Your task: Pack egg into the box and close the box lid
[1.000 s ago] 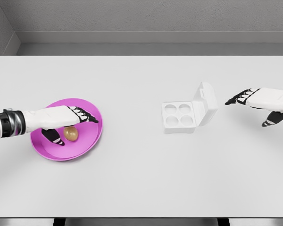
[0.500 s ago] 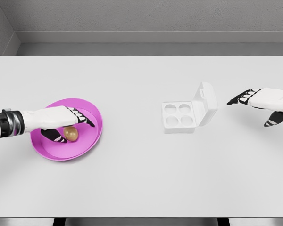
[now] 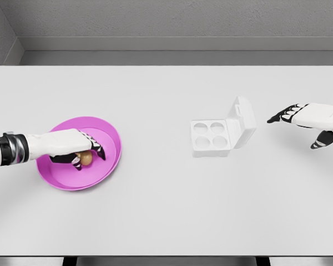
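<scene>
A plain white desk (image 3: 166,210) carries a pink plate (image 3: 102,172) — on it the left robot hand (image 3: 77,149) curls around the brown egg (image 3: 86,159). The open white box (image 3: 222,133) sits mid-desk, the right robot hand (image 3: 305,119) hovering relaxed and empty beside it — grey wall (image 3: 172,19) behind.

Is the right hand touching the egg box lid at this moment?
Apart. The head view shows bare table between the right hand and the raised lid of the egg box; its fingers stop short of it.
</scene>
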You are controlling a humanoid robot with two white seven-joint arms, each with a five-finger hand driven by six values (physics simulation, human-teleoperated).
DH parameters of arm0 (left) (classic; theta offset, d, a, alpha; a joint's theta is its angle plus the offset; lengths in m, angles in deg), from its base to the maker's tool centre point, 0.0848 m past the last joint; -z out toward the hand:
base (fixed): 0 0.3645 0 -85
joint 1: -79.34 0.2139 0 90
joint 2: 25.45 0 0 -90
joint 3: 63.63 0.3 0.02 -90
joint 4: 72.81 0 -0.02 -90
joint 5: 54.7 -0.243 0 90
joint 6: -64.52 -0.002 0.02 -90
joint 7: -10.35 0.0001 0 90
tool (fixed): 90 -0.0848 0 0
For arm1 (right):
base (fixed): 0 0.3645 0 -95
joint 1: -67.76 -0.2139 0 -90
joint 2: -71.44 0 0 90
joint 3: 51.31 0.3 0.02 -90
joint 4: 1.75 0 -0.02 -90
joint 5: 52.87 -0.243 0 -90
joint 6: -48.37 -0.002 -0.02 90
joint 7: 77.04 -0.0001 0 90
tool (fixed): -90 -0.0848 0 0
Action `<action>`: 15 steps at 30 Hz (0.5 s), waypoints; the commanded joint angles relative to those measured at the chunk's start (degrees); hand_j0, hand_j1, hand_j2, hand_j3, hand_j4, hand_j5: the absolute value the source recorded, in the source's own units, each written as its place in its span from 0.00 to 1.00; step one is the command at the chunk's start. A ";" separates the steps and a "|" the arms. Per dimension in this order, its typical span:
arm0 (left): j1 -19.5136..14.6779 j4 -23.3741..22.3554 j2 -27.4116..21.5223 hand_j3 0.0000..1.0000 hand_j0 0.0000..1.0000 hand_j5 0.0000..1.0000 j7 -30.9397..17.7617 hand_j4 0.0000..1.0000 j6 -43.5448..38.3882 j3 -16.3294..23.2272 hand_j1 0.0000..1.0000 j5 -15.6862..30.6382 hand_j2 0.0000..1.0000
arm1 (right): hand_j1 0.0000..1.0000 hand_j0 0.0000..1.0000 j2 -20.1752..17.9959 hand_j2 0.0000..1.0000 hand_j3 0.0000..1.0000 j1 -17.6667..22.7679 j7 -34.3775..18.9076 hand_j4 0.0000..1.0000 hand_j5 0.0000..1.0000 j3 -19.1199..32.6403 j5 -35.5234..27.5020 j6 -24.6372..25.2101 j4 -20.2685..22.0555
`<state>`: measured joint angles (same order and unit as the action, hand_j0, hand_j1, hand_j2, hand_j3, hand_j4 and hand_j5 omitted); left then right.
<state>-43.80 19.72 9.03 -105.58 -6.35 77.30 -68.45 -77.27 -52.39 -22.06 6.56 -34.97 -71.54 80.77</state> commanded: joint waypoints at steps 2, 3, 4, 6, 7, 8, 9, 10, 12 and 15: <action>0.18 0.19 -0.11 0.46 0.46 0.46 -0.43 0.46 0.12 0.05 0.46 1.36 0.46 | 1.00 1.00 -0.09 1.00 1.00 0.00 0.02 1.00 1.00 0.05 -0.24 0.12 0.01; 0.18 0.46 -0.11 0.43 0.43 0.43 -0.52 0.43 0.38 -0.03 0.43 2.06 0.43 | 1.00 1.00 -0.09 1.00 1.00 0.00 0.02 1.00 1.00 -0.04 -0.24 0.12 0.01; 0.44 0.55 -0.20 0.43 0.43 0.43 -0.52 0.43 1.87 -0.82 0.43 2.24 0.43 | 1.00 1.00 -0.09 1.00 1.00 0.00 0.02 1.00 1.00 -0.04 -0.24 0.12 0.01; 0.44 0.55 -0.20 0.42 0.42 0.42 -1.66 0.42 2.67 -1.00 0.42 4.26 0.42 | 1.00 1.00 -0.09 1.00 1.00 0.00 0.02 1.00 1.00 0.05 -0.24 0.12 0.01; 0.44 0.98 -0.28 0.42 0.42 0.42 -2.71 0.42 2.67 -1.00 0.42 4.88 0.42 | 1.00 1.00 -0.09 1.00 1.00 0.00 0.02 1.00 1.00 -0.04 -0.24 0.12 0.10; 0.35 1.42 -1.07 0.42 0.42 0.42 -3.24 0.42 2.67 -1.00 0.42 5.93 0.42 | 1.00 1.00 0.00 1.00 1.00 0.00 0.02 1.00 1.00 -0.04 -0.24 0.12 0.01; 0.35 1.95 -2.04 0.42 0.42 0.42 -3.24 0.42 2.67 -1.61 0.42 6.28 0.42 | 1.00 1.00 0.00 1.00 1.00 0.00 0.02 1.00 1.00 -0.04 -0.24 0.12 0.10; 0.44 2.57 -2.92 0.42 0.42 0.42 -3.33 0.42 2.67 -1.79 0.42 6.55 0.42 | 1.00 1.00 -0.09 1.00 1.00 0.00 0.02 1.00 1.00 0.05 -0.24 0.12 0.10; 0.44 5.11 -5.47 0.42 0.42 0.42 -4.65 0.42 2.76 -3.46 0.42 8.92 0.42 | 1.00 1.00 -0.09 1.00 1.00 0.00 0.02 1.00 1.00 -0.04 -0.24 0.12 0.10; 0.71 6.26 -5.91 0.42 0.42 0.42 -5.35 0.42 2.67 -6.18 0.42 12.43 0.42 | 1.00 1.00 0.00 1.00 1.00 0.00 0.02 1.00 1.00 0.05 -0.24 0.12 0.10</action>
<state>-43.18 24.79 4.08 -110.31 -3.59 72.72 -58.40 -77.23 -52.39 -22.06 6.54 -34.97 -71.55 80.83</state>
